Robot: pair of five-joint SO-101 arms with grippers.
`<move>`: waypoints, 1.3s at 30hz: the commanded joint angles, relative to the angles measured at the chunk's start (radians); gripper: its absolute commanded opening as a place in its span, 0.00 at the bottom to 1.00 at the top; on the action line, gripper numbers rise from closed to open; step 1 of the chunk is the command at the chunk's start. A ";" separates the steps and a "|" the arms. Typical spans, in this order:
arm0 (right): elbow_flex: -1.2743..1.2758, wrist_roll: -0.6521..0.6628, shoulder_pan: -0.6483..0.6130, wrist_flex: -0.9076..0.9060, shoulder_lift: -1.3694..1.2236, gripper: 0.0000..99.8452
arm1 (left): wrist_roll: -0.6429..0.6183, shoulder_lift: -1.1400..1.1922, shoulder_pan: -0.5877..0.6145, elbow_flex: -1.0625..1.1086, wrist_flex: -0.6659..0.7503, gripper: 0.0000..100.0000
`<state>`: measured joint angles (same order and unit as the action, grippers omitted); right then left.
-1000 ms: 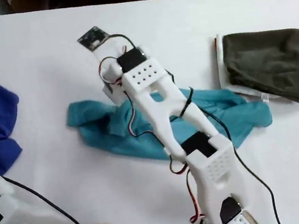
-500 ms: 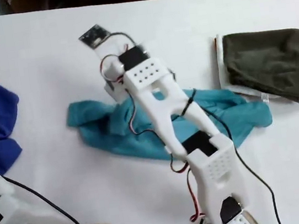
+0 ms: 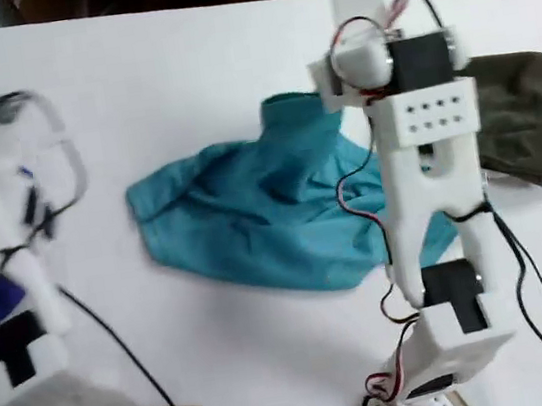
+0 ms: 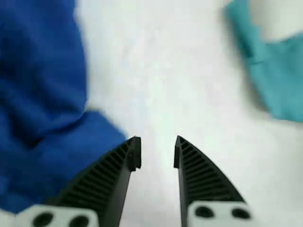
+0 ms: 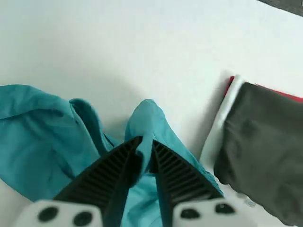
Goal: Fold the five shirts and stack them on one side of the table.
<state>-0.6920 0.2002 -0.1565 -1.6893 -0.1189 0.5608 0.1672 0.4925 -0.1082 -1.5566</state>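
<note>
The right tool (image 5: 146, 146) pinches a raised fold of the teal shirt (image 5: 42, 137), olive shirt (image 5: 265, 142) just beside; the left tool (image 4: 155, 151) hangs parted, blue shirt (image 4: 38, 94) alongside.

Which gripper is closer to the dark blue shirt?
Left. The left gripper hangs open right beside the dark blue shirt; the right gripper is pinching the teal shirt, farther off.

Lighting is bright, even and diffuse in all three views; the white table (image 3: 182, 74) reads near washed-out, most so in the left wrist view, with no hard glare spots. Shadows are soft and pale: a grey patch on the table beside the raised fold of the teal shirt (image 5: 147, 118), and a thin one under its near edge in the high view. The room beyond the table's far edge is dim.
</note>
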 commanded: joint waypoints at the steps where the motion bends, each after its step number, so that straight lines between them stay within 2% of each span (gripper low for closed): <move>1: -0.038 0.006 0.084 -0.042 0.093 0.02 | -0.009 -0.054 -0.192 -0.004 0.023 0.14; 7: -0.018 0.006 0.173 -0.073 0.193 0.02 | -0.072 -0.051 -0.324 -0.004 0.152 0.15; 11: 0.083 0.006 0.170 -0.067 0.234 0.02 | -0.071 0.026 -0.371 -0.012 0.199 0.22; 16: 0.153 0.006 0.174 -0.048 0.254 0.02 | -0.028 0.130 -0.436 -0.013 0.187 0.23; 22: 0.176 0.006 0.174 0.004 0.248 0.02 | 0.023 0.121 -0.512 -0.005 0.107 0.23; 27: 0.190 0.006 0.173 0.013 0.248 0.02 | 0.089 0.193 -0.512 -0.012 0.112 0.23; 31: 0.190 0.006 0.176 0.019 0.248 0.02 | 0.130 0.275 -0.477 -0.016 0.187 0.20; 35: 0.190 0.006 0.177 0.019 0.248 0.02 | 0.103 0.288 -0.408 -0.016 0.315 0.17; 39: 0.190 0.006 0.176 0.019 0.248 0.02 | 0.011 0.241 -0.382 -0.016 0.354 0.17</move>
<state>-0.4971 0.2002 0.0046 -1.6893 0.0744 0.6130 0.4726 0.0905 -0.1082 -1.2313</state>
